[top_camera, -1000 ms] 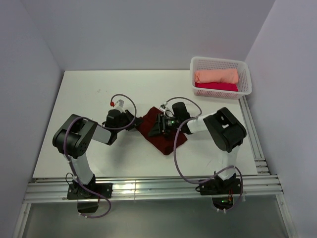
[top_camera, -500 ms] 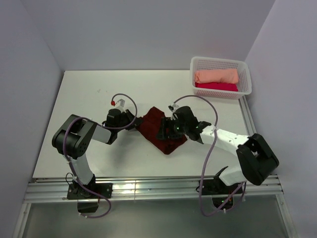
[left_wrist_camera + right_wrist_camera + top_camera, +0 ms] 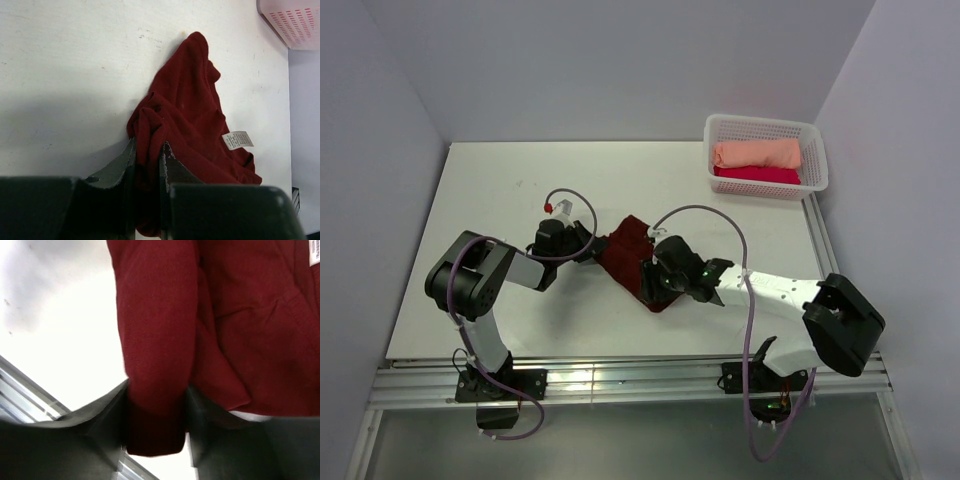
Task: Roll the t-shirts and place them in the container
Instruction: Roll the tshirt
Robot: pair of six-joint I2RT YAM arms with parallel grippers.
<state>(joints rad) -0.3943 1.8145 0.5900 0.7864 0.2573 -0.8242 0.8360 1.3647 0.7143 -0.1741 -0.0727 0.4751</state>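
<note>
Left gripper [image 3: 148,151] pinching maroon t-shirt [image 3: 190,110], right gripper [image 3: 157,392] clasping fold

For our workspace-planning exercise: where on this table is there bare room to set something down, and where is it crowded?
Free on the table: the far strip between back wall and maroon t-shirt, left of the basket; the left margin; the patch between basket and right arm. Crowded: the centre, where left tool and right tool clamp it.
</note>
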